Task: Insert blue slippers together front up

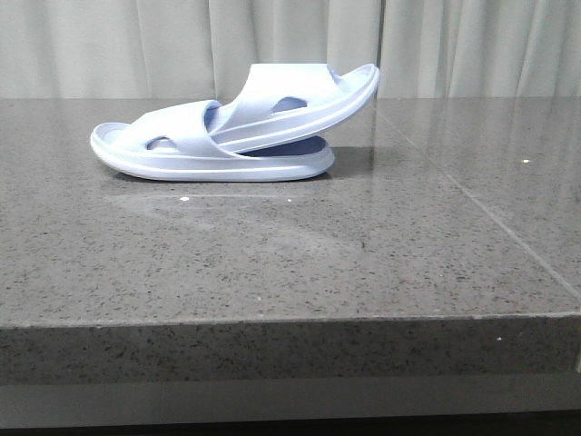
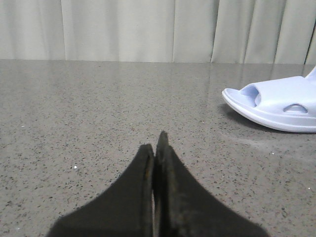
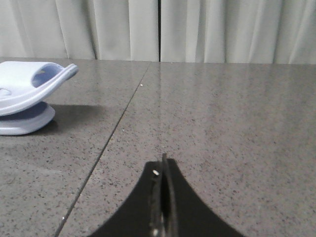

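You'll find the blue slippers (image 1: pixel 231 127) nested mid-table, one wedged under the other's strap so it stays tilted up (seemingly done), while both the left gripper (image 2: pixel 157 148) and right gripper (image 3: pixel 163 170) rest closed and empty.

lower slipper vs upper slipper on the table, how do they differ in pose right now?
The lower slipper lies flat, sole on the table; the upper slipper is tilted, its right end raised off the table. The lower slipper reaches further left; the upper slipper, tucked under the lower one's strap, sticks out further right. Both are pale blue with oval side holes. Neither gripper touches them.
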Controlling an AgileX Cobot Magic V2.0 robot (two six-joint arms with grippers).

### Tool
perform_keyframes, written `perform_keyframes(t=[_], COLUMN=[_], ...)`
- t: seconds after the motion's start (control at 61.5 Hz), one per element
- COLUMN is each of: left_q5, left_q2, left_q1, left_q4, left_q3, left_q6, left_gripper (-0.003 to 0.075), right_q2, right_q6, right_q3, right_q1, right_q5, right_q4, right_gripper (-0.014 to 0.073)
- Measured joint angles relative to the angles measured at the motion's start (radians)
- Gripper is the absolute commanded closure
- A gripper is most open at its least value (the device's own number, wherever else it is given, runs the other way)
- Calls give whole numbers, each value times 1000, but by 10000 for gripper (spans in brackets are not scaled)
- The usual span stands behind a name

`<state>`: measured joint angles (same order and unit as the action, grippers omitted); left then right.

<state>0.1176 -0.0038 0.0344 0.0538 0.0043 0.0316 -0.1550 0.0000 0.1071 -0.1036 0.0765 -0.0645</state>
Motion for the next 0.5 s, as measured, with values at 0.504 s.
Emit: perform_keyframes(t=[0.504], left_q5=[0], left_q2=[0], left_q1=[0], left_q4=[0], left_q3=[0], left_q6=[0], left_gripper=[741], right_q2=[166], right_q6=[10], right_q3=[-133], right_q1=[44], right_q5=[44], right_q4=[2], right_gripper=[700])
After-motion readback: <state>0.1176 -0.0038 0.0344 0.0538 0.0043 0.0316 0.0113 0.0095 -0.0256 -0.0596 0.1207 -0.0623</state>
